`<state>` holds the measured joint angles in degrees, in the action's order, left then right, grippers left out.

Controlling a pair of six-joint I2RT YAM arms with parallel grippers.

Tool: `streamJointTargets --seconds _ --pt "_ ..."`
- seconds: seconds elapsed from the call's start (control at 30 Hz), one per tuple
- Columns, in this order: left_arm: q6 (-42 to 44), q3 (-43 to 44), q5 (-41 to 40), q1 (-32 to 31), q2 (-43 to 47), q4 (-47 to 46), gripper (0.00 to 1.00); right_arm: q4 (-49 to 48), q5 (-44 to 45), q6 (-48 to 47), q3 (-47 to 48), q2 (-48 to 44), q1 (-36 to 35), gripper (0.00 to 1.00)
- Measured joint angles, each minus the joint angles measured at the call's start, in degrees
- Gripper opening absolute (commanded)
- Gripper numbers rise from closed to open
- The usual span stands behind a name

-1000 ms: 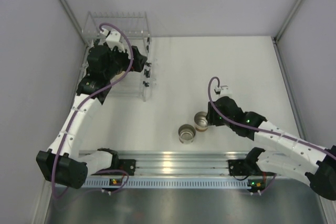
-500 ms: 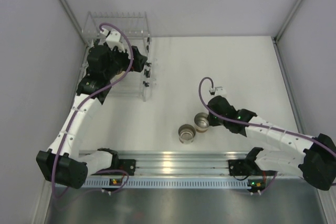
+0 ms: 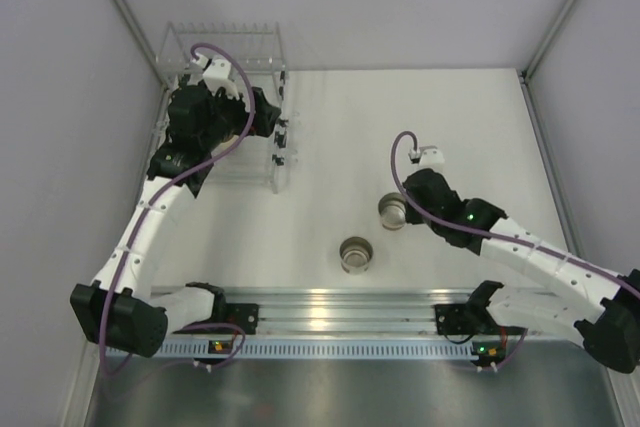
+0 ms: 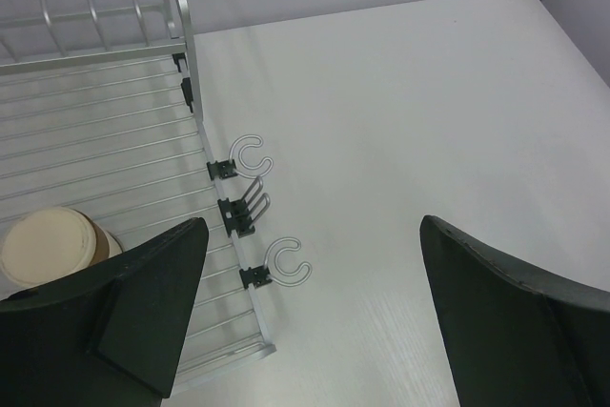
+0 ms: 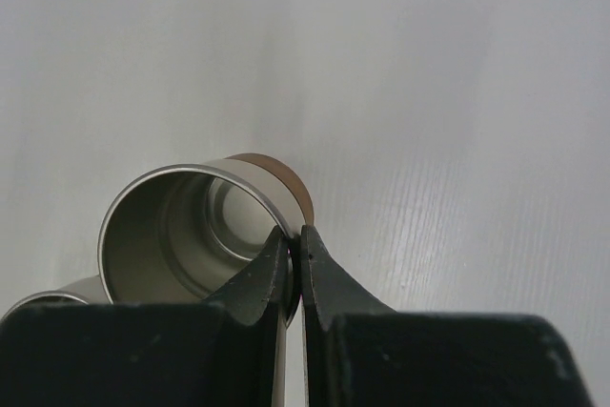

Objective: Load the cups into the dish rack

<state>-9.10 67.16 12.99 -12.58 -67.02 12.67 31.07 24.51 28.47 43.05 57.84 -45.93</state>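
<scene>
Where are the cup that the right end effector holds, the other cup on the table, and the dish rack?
Held cup point(image 5: 162, 226): right wrist view, on its silvery inner wall.
Other cup point(image 3: 356, 254): top view, on its inside bottom.
Dish rack point(image 4: 105, 121): left wrist view, on its bare floor bars.

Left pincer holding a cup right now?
No, the left pincer stands wide open and empty, with a cream cup sitting in the dish rack.

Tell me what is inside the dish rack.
One cream cup with a brown band sits in the dish rack, partly hidden by the left gripper. From above, the left arm covers most of the rack, so other cups there cannot be seen.
</scene>
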Motion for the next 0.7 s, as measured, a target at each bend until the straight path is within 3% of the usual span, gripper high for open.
streamJointTargets --seconds 0.47,0.7 --pt "-2.38 -0.44 2.93 0.11 -0.35 -1.29 0.98 -13.22 -15.85 -3.19 0.04 4.37 13.42 0.0" --pt "-6.01 -2.91 7.54 -0.07 -1.51 -5.05 0.98 -34.86 -31.36 2.95 -0.39 9.64 21.09 0.0"
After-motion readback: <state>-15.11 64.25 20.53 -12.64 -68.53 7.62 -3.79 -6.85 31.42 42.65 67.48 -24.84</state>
